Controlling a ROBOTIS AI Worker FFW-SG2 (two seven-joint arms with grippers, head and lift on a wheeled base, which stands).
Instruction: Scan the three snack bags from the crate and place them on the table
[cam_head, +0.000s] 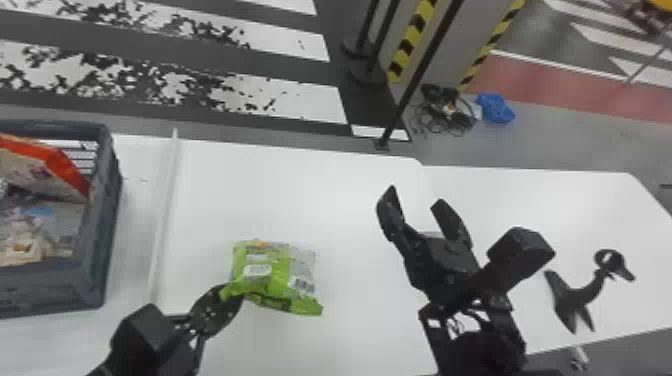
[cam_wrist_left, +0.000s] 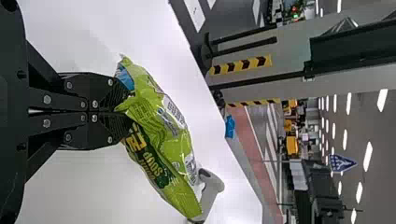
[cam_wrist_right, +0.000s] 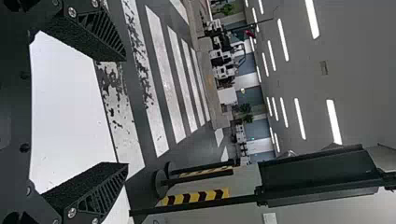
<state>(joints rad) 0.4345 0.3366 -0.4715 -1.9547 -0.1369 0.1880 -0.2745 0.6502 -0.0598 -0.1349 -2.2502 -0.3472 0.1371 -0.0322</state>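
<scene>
A dark grey crate (cam_head: 104, 220) stands at the head view's left edge on a white bench (cam_head: 300, 185). Inside the crate, a red-edged bag (cam_head: 62, 170) leans by its right wall, and a pale pack (cam_head: 27, 245) lies nearer the robot. Just right of the crate, a thin white strip (cam_head: 165, 200) runs from near to far.

Farther right of the crate, the left hand (cam_head: 231, 295) is closed on one corner of a green bag (cam_head: 277, 277). The left wrist view shows its two flat black fingers (cam_wrist_left: 100, 95) pressed together around the bag's end, with the rest sticking out past the tips. The bag is over the bench, well apart from the crate; whether it touches the surface, I cannot tell.

On the floor far to the right of the crate, beyond the bench, are a black post (cam_head: 422, 70), a grey pillar (cam_head: 462, 45) with yellow-and-black striped edges, tangled cables (cam_head: 445, 116) and a blue bundle (cam_head: 495, 107).

Also well to the right of the crate, the right hand (cam_head: 416, 196) is wide apart and empty above the bench. Farthest from the crate on this side, a dark object (cam_head: 575, 297) with a curved neck and a ringed top shows against a second white bench (cam_head: 555, 200).
</scene>
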